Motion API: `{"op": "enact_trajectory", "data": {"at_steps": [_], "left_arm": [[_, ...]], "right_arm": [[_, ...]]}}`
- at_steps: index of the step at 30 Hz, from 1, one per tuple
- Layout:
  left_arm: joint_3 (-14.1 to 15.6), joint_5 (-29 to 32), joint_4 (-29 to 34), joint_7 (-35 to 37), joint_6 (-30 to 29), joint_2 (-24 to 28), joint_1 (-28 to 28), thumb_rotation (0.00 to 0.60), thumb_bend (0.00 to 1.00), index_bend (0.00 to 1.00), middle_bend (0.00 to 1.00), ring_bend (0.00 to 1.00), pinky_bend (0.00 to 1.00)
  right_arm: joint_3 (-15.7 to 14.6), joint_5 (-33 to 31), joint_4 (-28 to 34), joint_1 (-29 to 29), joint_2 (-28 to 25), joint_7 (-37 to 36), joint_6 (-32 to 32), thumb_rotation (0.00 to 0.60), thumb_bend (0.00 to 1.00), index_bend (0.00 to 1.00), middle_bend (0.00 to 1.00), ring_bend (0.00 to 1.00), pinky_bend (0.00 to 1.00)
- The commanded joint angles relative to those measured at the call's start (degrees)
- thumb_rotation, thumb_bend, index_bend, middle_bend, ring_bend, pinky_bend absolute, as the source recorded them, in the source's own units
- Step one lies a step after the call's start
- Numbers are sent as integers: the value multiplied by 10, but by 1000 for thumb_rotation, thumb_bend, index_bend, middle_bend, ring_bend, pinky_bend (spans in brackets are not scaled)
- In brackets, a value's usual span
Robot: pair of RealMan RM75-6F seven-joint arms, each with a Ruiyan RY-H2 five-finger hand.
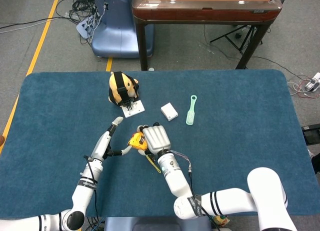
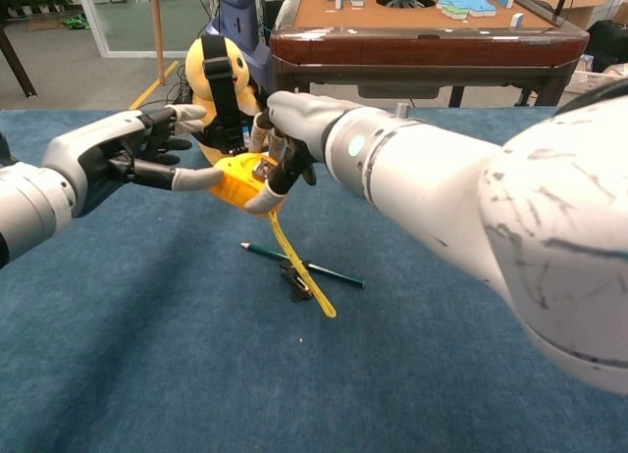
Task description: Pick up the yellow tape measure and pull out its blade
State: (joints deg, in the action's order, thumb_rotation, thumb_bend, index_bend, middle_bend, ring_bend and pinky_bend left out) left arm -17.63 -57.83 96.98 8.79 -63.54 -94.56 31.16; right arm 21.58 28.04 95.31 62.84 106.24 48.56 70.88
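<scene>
My right hand grips the yellow tape measure above the blue table. A short length of yellow blade hangs down from the case toward the tabletop. My left hand is at the case's left side with fingers spread; its thumb reaches the case, and I cannot tell whether it touches. The left hand holds nothing.
A green pencil and a small black clip lie on the blue table under the blade. A yellow toy with black straps stands behind. A white box and a green brush lie further right.
</scene>
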Motion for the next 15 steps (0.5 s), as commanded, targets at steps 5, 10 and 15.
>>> {"op": "enact_trajectory", "data": {"at_steps": [5, 10, 15], "left_arm": [[-1, 4, -2, -2, 2, -2, 0, 600, 202, 0, 0, 0, 0], [-2, 10, -4, -6, 5, 0, -1, 600, 202, 0, 0, 0, 0], [-3, 15, -9, -9, 6, 4, -3, 600, 202, 0, 0, 0, 0]], "right_arm": [[5, -4, -8, 6, 7, -1, -6, 600, 971, 762, 760, 696, 215], [2, -4, -8, 4, 5, -6, -9, 600, 971, 762, 760, 696, 215], [0, -2, -9, 1, 3, -11, -11, 600, 971, 766, 760, 696, 215]]}}
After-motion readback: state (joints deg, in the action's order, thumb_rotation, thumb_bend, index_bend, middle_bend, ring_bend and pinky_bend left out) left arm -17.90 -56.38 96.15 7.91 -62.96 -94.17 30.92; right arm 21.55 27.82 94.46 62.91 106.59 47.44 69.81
